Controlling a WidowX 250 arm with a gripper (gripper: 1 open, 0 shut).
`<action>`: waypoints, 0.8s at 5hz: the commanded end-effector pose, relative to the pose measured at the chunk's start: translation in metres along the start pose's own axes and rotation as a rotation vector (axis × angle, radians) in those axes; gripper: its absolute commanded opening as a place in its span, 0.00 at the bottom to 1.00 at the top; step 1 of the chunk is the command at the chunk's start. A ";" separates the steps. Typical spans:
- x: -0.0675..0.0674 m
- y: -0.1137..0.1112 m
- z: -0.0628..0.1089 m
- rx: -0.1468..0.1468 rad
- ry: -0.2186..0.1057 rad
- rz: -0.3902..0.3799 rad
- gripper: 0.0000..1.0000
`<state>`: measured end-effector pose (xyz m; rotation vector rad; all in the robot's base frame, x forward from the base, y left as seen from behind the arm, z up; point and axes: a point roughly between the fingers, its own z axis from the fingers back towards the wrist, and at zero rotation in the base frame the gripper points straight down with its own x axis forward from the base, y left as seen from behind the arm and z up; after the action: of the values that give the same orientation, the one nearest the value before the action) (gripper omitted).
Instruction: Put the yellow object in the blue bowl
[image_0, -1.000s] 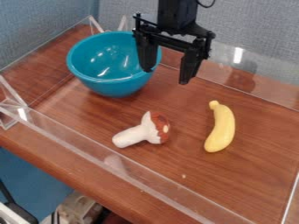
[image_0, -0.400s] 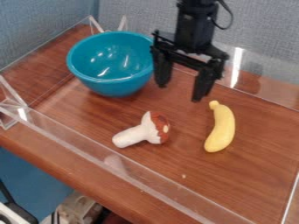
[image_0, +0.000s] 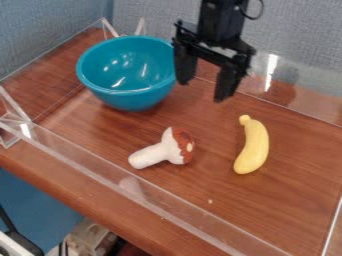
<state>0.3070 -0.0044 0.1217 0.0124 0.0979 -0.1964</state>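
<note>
Cut off at the edges
The arm (image_0: 221, 14) runs out of frame above; the worktop's (image_0: 275, 220) near right corner is cropped.

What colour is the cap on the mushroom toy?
The mushroom toy's cap is red-brown with some whitish patches; the current camera view shows it best.

From where I stand, the black robot arm (image_0: 221, 18) comes down from the top edge, right of centre. Its two-fingered gripper (image_0: 203, 82) hangs in the upper part of the frame, fingers spread wide and pointing downward, nothing between them.
</note>
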 end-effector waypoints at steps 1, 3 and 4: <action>0.009 0.011 0.011 0.016 -0.061 0.024 1.00; 0.015 0.009 -0.002 0.009 -0.048 -0.017 1.00; 0.017 0.011 -0.003 0.009 -0.041 -0.067 1.00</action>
<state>0.3187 -0.0001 0.1010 0.0073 0.1109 -0.2683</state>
